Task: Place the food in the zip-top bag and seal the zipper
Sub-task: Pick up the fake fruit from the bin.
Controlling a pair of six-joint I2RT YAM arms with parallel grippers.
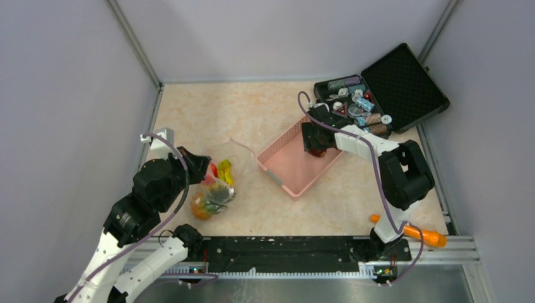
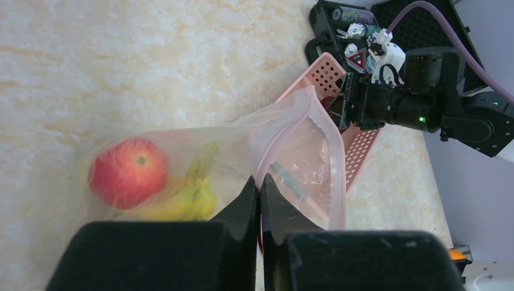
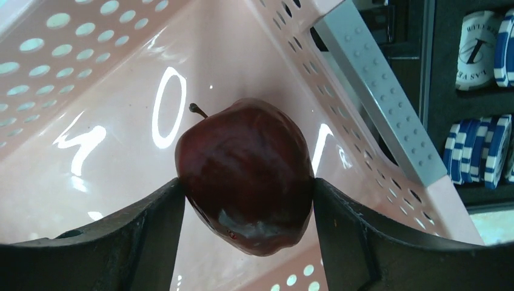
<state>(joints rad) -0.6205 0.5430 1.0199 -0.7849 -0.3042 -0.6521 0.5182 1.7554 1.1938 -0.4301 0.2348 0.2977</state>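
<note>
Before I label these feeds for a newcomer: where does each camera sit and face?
Top external: overhead at the near side, facing down at the table; left arm and right arm show.
Left wrist: on the left arm, facing the zip-top bag; left end effector shows.
Right wrist: on the right arm, facing the dark maroon fruit; right end effector shows.
Shared: all three show the pink basket.

Glossy maroon fruit [image 3: 245, 176], shiny plastic basket [image 3: 73, 73], crinkly clear bag [image 2: 285, 130]

Mid-table, pink perforated basket [image 1: 285, 165]; just behind its right end, open black case [image 1: 404, 82] of poker chips [image 1: 364, 103]; at near right edge, orange stick [image 1: 424, 235].
</note>
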